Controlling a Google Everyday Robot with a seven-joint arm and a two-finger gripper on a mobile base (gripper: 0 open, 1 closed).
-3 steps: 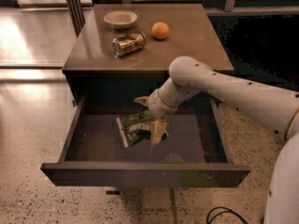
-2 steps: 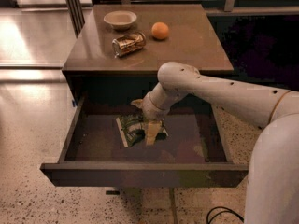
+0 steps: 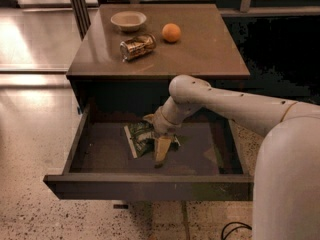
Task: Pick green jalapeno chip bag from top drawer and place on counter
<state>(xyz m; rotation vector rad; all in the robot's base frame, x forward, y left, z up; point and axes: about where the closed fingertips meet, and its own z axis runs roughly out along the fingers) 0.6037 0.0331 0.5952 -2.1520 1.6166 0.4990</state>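
The top drawer [image 3: 148,187] of the dark cabinet stands pulled far out, its flat front panel nearest the camera and its grey-brown inner floor open to view. The green jalapeno chip bag [image 3: 138,139] lies crumpled and flattened on that floor, left of the middle and toward the back, green with pale whitish patches. The robot's white arm [image 3: 235,106] comes in from the right, bends at a rounded joint just under the front edge of the counter [image 3: 205,54] and slopes down into the drawer. The tool [image 3: 161,153] is inside the drawer, pointing downward at the right side of the bag, with its tan lower end reaching close to the drawer floor. It overlaps the bag's right edge in this view, and whether it truly touches the foil cannot be told. The tool is still open, not clenched on the bag. On the glossy brown counter a small pale bowl [image 3: 128,20] sits at the back left, an orange [image 3: 171,32] stands just to its right, and a crushed gold-brown can [image 3: 137,46] lies on its side in front of the bowl, near the orange but apart from it. Speckled flooring [image 3: 75,219] lies beneath the drawer, and a loop of black cable [image 3: 234,229] rests on it at the lower right
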